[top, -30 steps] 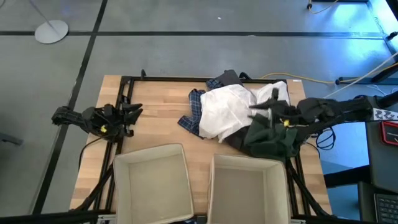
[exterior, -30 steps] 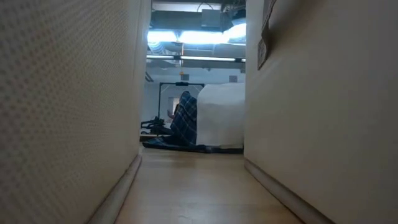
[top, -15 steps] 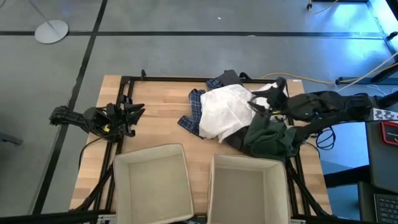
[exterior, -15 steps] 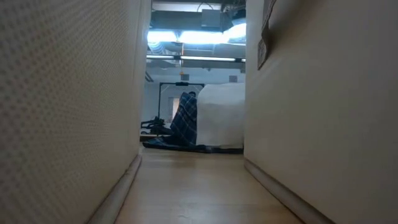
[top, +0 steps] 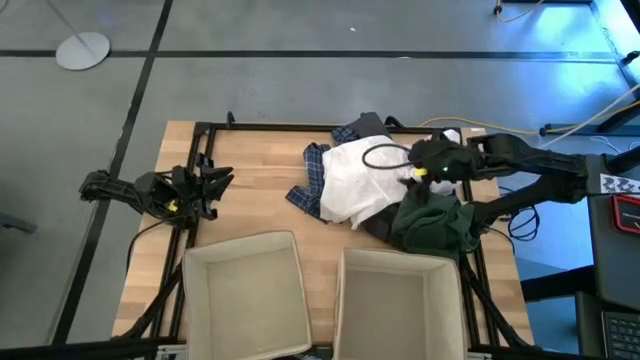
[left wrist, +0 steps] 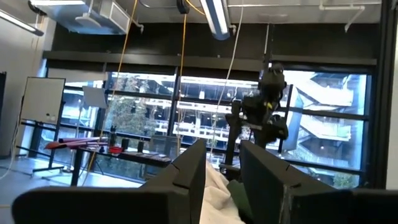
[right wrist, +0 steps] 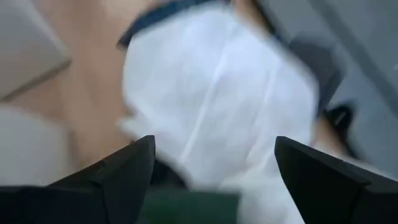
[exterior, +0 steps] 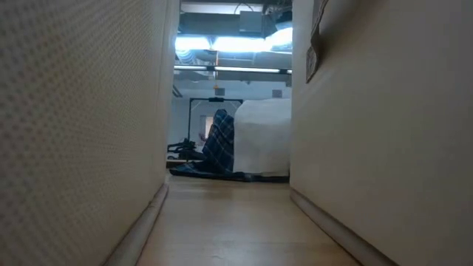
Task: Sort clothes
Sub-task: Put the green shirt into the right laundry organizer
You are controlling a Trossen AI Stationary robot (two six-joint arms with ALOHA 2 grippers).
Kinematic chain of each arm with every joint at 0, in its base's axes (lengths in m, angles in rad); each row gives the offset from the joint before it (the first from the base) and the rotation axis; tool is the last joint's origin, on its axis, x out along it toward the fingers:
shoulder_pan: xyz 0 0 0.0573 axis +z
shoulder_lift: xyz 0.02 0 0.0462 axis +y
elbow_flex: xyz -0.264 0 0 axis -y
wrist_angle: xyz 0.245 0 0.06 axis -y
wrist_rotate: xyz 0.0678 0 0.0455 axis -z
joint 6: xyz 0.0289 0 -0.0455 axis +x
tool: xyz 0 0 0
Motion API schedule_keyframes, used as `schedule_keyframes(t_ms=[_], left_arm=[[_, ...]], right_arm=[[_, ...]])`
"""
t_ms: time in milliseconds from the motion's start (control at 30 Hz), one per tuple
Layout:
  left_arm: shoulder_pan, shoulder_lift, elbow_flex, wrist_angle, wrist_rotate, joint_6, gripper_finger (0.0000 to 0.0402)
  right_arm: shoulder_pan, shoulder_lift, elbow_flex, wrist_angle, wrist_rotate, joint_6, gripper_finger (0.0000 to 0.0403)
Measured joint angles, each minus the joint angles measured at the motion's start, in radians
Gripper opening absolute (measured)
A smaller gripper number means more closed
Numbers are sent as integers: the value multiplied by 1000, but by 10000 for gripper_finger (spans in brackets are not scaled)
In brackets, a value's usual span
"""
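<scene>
The clothes lie in a pile at the table's far right. The white garment is on top, and the plaid shirt sticks out from under its left side. The dark green garment lies at the right, and the dark grey one is at the far edge. My right gripper hovers open over the white garment, slanting down, with nothing between its fingers. My left gripper waits at the table's left edge. A narrow gap shows between its fingers, and nothing is in it.
Two beige fabric boxes stand side by side at the table's near edge. The low view looks down the lane between them at the plaid shirt and the white garment. Bare wood lies between my left gripper and the pile.
My right gripper has come down lower over the edge of the white garment. It has tipped downward and opened wider. The clothes lie as before.
</scene>
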Motion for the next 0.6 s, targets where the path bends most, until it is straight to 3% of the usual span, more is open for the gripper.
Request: schedule_keyframes(t_ms=[133,300,600], left_arm=[[0,0,0,0,0,0,88],[0,0,0,2,0,8,88],[0,0,0,1,0,2,88]], right_arm=[[27,-5,0,-98,-120,155,335],[105,-10,0,-257,-118,328,335],[279,-31,-62,-252,-74,522,335]])
